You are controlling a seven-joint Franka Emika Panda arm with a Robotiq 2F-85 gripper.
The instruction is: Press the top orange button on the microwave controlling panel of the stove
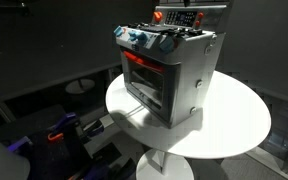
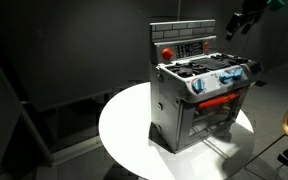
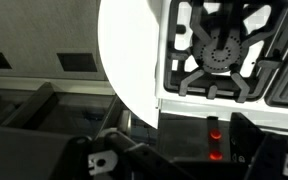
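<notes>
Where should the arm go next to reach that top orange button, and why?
Probably ease the gripper down toward the microwave controlling panel: it hangs above and beside the stove, clear of the panel, and the wrist view shows two orange buttons low in frame, not yet touched.

Wrist view: stove (image 3: 219,55) cropped by top and right edges. Exterior view: microwave controlling panel (image 1: 191,15) wholly in frame below top edge, its two orange buttons distinct, one above the other. Gripper (image 2: 242,20) dark against dark background, arm cropped at frame corner; jaw opening unreadable. Table (image 1: 234,125) pedestal cut off below.
</notes>
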